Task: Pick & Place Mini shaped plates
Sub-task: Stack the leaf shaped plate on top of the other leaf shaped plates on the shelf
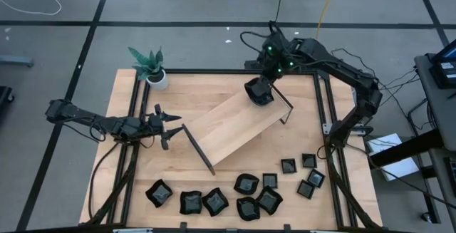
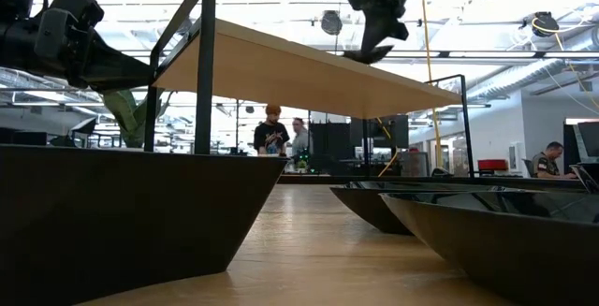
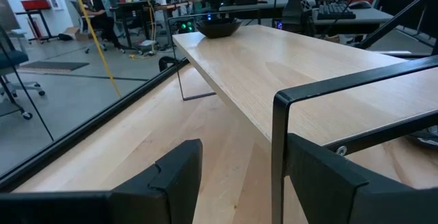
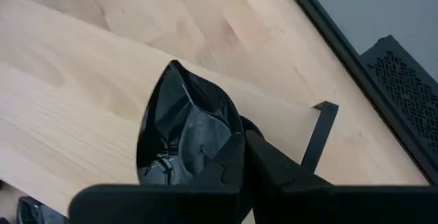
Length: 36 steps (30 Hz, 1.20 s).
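While we look down on the bench [image 1: 142,183], its biggest load is the pale wooden tray [image 1: 231,126], lying slantwise across the middle on black end rails. Along the bench's near edge we count about a dozen mini shaped plates [image 1: 214,202], glossy and black: a loose row of wavy-edged ones, then a few smaller square ones off to the right, well apart from the tray's upper end. One more plate [image 4: 188,138] sits at the tray's far end, just over the wood, clamped between the closed fingers of the right gripper [image 1: 260,90]; we cannot tell whether it touches the surface. Our left gripper [image 1: 171,127] hovers just beside the tray's lower rail [image 3: 277,155] with its fingers [image 3: 174,176] spread wide and nothing between them. At the bench's far left corner stands a small potted plant [image 1: 149,65].
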Available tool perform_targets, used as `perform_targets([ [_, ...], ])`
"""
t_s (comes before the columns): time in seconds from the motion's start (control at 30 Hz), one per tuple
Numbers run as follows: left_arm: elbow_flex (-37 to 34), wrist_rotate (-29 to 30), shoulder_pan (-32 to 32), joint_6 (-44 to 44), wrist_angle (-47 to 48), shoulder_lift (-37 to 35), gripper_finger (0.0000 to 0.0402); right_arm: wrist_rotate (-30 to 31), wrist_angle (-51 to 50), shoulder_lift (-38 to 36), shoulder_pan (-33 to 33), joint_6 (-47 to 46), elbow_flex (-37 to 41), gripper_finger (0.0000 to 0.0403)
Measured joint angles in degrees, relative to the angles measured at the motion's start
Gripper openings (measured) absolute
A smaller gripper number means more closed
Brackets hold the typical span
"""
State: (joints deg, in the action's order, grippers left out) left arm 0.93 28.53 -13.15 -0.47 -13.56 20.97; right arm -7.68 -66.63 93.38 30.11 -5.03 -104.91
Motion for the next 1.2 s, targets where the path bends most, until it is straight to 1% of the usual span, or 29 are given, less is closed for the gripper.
perform_targets([
  [0.47,0.0,0.0,0.0,0.0,0.0,0.01,0.0209,0.03,1.67,0.0,0.31,1.22,6.0,0.0],
  [0.83,0.0,0.0,0.0,0.0,0.0,0.0,0.0209,0.13,1.88,-0.02,0.31,1.18,7.48,0.0],
  [0.97,0.0,0.0,0.0,0.0,0.0,0.0,0.0209,0.13,2.02,-0.02,0.31,-0.54,7.48,0.0],
  [1.07,0.0,0.0,0.0,0.0,0.0,0.0,0.0209,0.13,2.09,-0.02,0.31,-1.49,7.48,0.0006],
  [1.2,0.0,0.0,0.0,0.0,0.0,0.0,0.0209,0.48,2.09,-0.02,0.31,-1.58,7.48,0.0026],
])
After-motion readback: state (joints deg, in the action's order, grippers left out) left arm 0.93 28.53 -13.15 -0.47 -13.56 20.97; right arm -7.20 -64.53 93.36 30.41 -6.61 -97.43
